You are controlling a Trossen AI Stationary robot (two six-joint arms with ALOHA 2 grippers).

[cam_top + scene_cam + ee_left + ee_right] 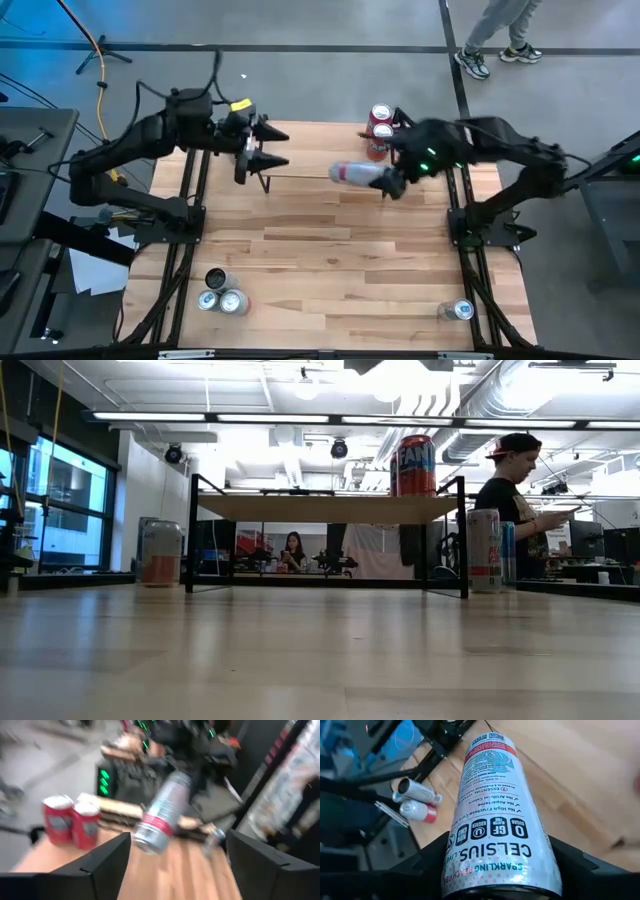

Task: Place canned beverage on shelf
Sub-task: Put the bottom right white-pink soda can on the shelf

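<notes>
The right gripper (388,184) clamps a tall silver can (355,174), held lying sideways over the shelf (300,150) near the table's far edge. It should bring the can to the left gripper, which should take hold of it. The label reads "CELSIUS", "SPARKLING". The left gripper (268,142) hovers open and empty at the shelf's left end.

Seven cans: two red cans (380,122), three grouped cans (220,295), one lone can (457,311), one held can (355,174), one shelf (330,508), two arms.
</notes>
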